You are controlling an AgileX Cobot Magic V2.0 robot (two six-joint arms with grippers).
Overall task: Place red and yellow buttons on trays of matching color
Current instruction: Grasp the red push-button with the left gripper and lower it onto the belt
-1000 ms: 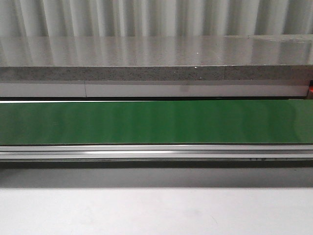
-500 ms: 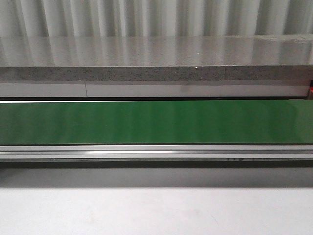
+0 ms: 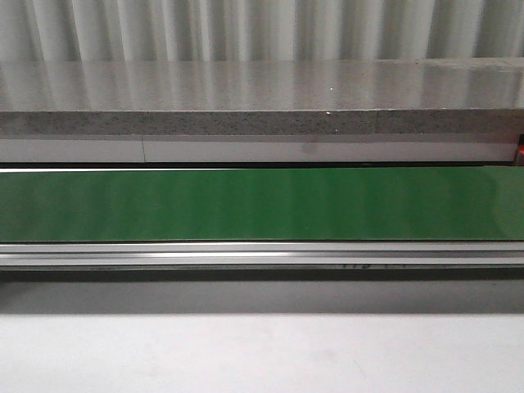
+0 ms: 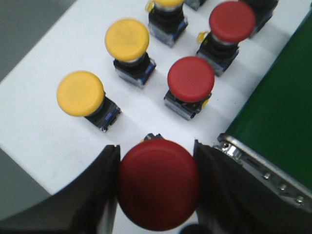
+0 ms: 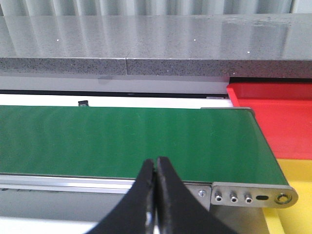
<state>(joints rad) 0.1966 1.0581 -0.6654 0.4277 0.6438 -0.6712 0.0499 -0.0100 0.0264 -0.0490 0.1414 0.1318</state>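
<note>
While its black fingers [image 4: 100,190] press both sides of a round red mushroom-cap button [image 4: 158,184], the left gripper [image 4: 157,187] holds it beside the green conveyor belt [image 4: 280,117]; other red and yellow buttons stand beyond on the white table [image 4: 39,112]. The right gripper [image 5: 156,195], pinched together on nothing, hangs near the belt's end by the red tray [image 5: 278,117] and yellow tray [image 5: 297,214].

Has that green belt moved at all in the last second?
Yes. The belt is plain green, and its edges sit unchanged against the rail; but faint dark specks along the rail have drifted left.
</note>
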